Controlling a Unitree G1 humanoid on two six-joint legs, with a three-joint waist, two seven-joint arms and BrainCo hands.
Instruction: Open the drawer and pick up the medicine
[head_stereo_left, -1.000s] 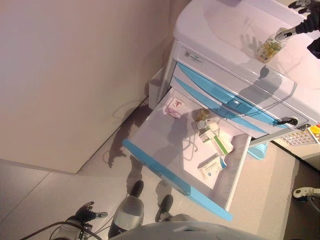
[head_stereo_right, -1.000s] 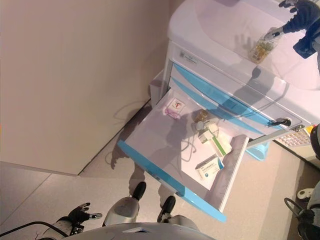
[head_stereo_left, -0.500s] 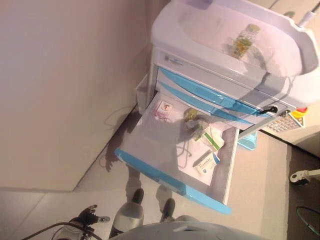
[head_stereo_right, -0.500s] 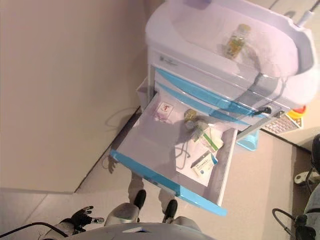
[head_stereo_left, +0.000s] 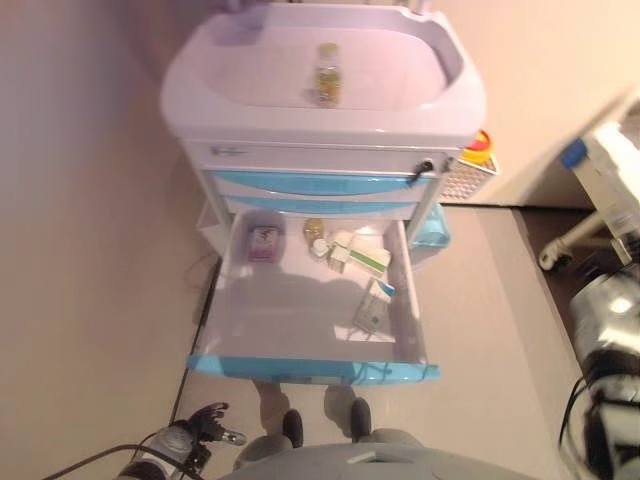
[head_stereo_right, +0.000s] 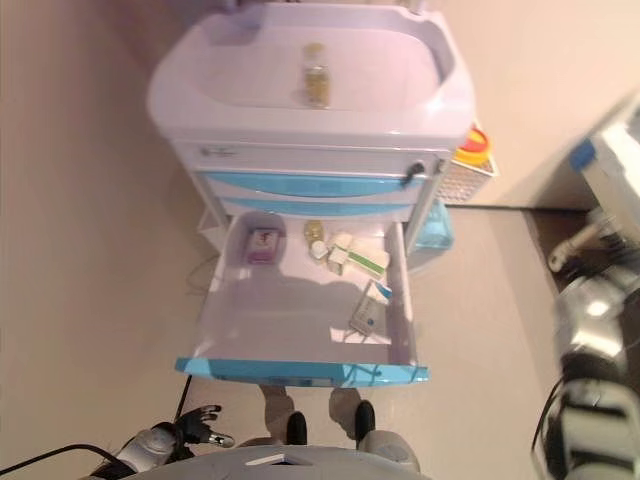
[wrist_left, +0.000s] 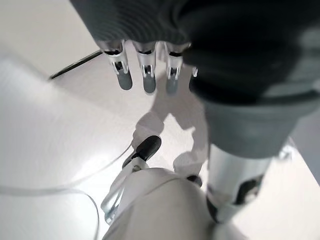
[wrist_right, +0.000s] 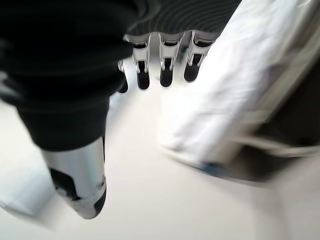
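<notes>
1. The left hand (head_stereo_left: 205, 424) hangs low by the floor, on the near side of the drawer (head_stereo_left: 315, 369), fingers straight and loose, holding nothing.
2. The right hand (wrist_right: 160, 62) shows at the far right edge of the right eye view and in its own wrist view: fingers straight, empty, well away from the drawer.
3. The drawer stands pulled fully out of the cart (head_stereo_left: 300, 160), its blue front toward the robot, so I judge the opening step done.
4. Inside the drawer lie several boxes (head_stereo_left: 360, 258) and a small jar (head_stereo_left: 314, 229) toward the back, a pink packet (head_stereo_left: 263, 243) at the back left and one box (head_stereo_left: 371, 309) nearer the front.
5. A medicine bottle (head_stereo_left: 326, 75) stands on the cart's tabletop, behind the drawer, so the picking appears finished too.
</notes>
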